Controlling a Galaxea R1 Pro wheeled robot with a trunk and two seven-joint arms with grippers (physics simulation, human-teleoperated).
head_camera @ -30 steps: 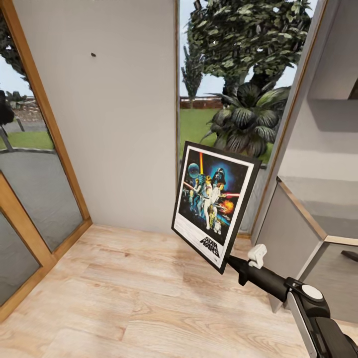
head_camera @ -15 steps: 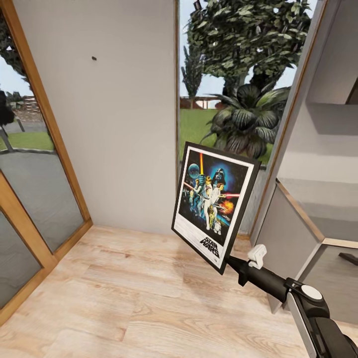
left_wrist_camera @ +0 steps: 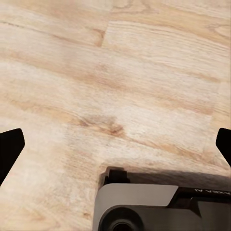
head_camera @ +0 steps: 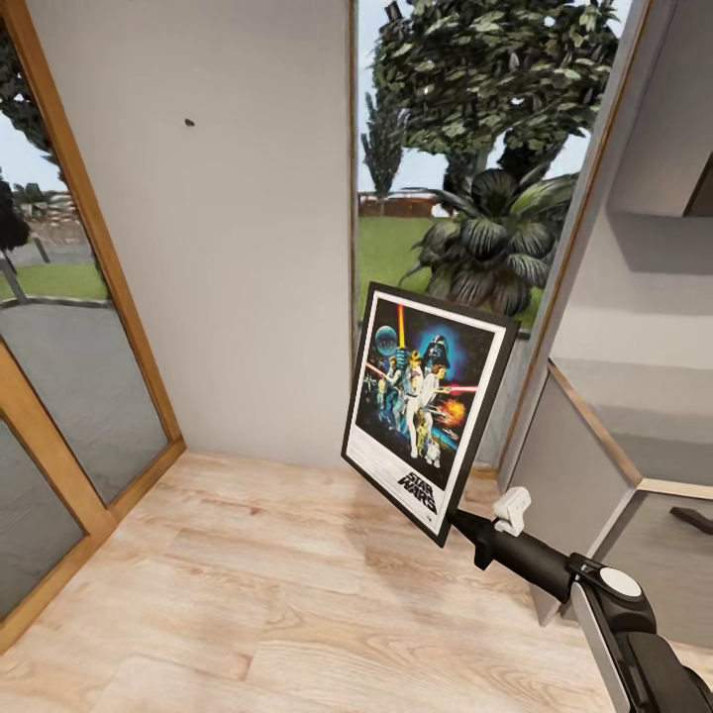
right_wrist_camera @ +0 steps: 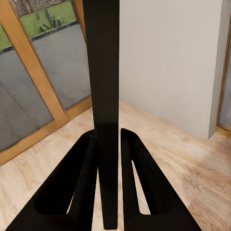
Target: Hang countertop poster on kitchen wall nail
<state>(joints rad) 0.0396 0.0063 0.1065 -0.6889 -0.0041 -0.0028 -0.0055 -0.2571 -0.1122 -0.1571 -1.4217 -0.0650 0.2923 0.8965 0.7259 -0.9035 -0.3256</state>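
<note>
Our right gripper (right_wrist_camera: 109, 183) is clamped on the lower edge of the poster (head_camera: 426, 404), both fingers pressed against the black frame, which rises edge-on between them in the right wrist view. In the head view we hold it up off the wooden floor (head_camera: 248, 594), tilted a little, its printed face toward our camera, in front of the window (head_camera: 446, 198) and the pale wall (head_camera: 257, 277). The wall nail (head_camera: 189, 124) sits high on that wall, well up and to the left of the poster — they are well apart.

Our left gripper (left_wrist_camera: 115, 144) hangs with fingers spread wide, nothing between them, over bare floor.

The step in hand, as we judge it, is carrying the poster to the nail. To do it well we should close on the wall first, then raise the arm, keeping the frame flat to the wall and its top centre above the nail before lowering onto it — a grip so low on the frame may let it swing.
</note>
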